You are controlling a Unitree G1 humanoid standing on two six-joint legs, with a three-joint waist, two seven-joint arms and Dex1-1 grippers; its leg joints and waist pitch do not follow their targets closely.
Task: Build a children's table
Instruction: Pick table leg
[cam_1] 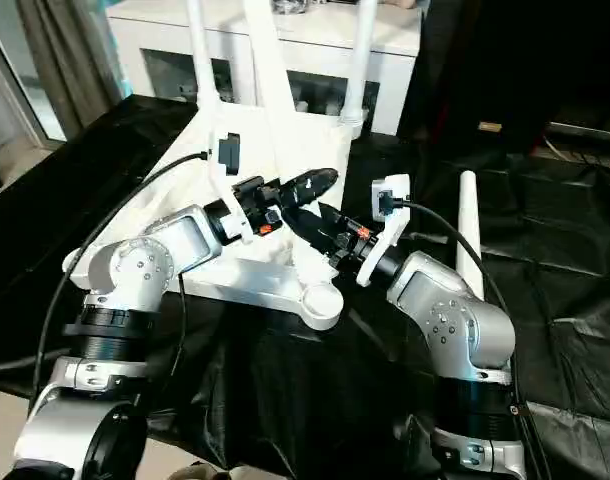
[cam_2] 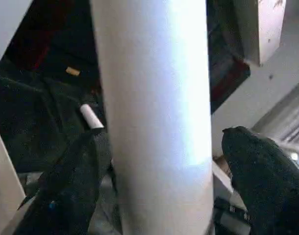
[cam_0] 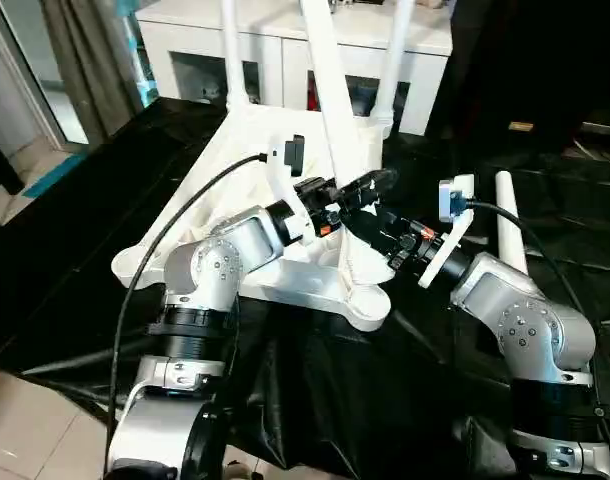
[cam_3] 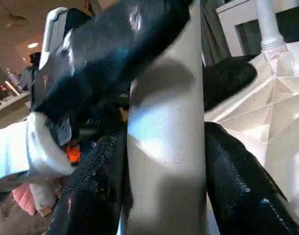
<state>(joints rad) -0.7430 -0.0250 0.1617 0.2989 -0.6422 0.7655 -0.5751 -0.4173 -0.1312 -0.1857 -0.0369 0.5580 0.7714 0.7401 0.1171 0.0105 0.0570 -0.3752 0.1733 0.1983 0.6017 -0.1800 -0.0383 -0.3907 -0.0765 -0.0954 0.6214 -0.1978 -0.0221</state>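
The left end effector [cam_0: 370,187] straddled, fingers spread, the white leg [cam_0: 330,110] rising toward twelve o'clock from the upturned children's table [cam_0: 225,190] on black sheeting [cam_0: 405,400], while the right end effector [cam_0: 377,222] pinched that leg lower down.

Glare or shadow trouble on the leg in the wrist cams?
Left wrist view: strong sheen down the leg, dimmer at its edges. Right wrist view: the left end effector throws a shadow across it, next to a bright patch. Left eye view: pale reflections streak the black cloth.
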